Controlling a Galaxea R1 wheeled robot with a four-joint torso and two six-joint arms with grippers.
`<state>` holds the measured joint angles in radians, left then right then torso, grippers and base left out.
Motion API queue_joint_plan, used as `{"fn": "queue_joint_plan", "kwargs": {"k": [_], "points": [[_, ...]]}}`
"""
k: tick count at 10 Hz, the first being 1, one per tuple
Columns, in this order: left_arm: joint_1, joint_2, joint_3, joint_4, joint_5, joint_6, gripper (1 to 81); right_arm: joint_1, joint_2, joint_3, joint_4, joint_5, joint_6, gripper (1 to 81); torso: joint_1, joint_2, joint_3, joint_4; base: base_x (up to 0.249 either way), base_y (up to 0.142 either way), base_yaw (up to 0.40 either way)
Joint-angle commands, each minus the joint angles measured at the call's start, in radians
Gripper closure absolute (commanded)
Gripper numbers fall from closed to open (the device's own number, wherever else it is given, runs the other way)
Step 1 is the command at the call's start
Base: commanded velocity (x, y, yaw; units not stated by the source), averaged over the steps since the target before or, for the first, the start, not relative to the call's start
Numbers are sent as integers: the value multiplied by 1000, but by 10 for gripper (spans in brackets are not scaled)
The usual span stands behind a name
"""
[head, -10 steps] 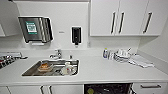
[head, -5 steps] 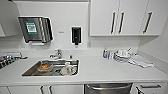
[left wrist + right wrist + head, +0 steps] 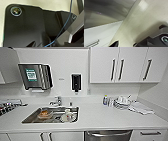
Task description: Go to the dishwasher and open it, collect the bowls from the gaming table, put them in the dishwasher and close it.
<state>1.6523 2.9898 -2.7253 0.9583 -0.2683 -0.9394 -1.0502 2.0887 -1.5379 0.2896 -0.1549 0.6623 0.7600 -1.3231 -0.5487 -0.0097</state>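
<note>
The dishwasher [image 3: 108, 135] shows as a stainless-steel front with a wide bar handle, under the white counter [image 3: 105, 118] to the right of the sink, and its door is shut. The bowls and the gaming table are out of view. In the left wrist view a dark part of my left gripper [image 3: 32, 44] lies over the robot's dark plate. The right wrist view has a dark tip of my right gripper [image 3: 114, 44] above pale floor and a white cabinet front.
A steel sink [image 3: 30, 119] holds dishes, one of them orange-brown [image 3: 44, 114]. White dishes [image 3: 122, 102] and a cloth [image 3: 141, 108] lie at the counter's right. White upper cabinets [image 3: 125, 64], a towel dispenser [image 3: 35, 75] and a soap dispenser [image 3: 76, 82] hang on the wall.
The whole head picture has not shifted, so the camera did not move. The dishwasher's door at the lower edge, open earlier, is shut now.
</note>
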Motion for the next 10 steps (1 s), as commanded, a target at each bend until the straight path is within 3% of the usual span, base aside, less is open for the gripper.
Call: {"fn": "queue_joint_plan", "kwargs": {"k": [1, 3, 5, 7, 10], "points": [[-33, -3, -1, 11, 31, 7, 10, -87, 99, -109, -454, 5, -30, 10, 0, 0, 0, 0, 0, 0, 0], [-44, 3, -19, 11, 31, 5, 10, -162, 160, -198, -605, 8, -32, 10, 0, 0, 0, 0, 0, 0, 0], [-53, 20, -60, 11, 31, 5, 10, -228, 231, -324, -691, 18, -35, 10, 0, 0, 0, 0, 0, 0, 0], [-58, 29, -82, 11, 32, 5, 10, -281, 313, -459, -747, 20, -35, 10, 0, 0, 0, 0, 0, 0, 0], [-75, 32, -85, 6, 101, 4, 10, -343, 435, -662, -825, 123, -35, 10, 0, 0, 0, 0, 0, 0, 0]]}}
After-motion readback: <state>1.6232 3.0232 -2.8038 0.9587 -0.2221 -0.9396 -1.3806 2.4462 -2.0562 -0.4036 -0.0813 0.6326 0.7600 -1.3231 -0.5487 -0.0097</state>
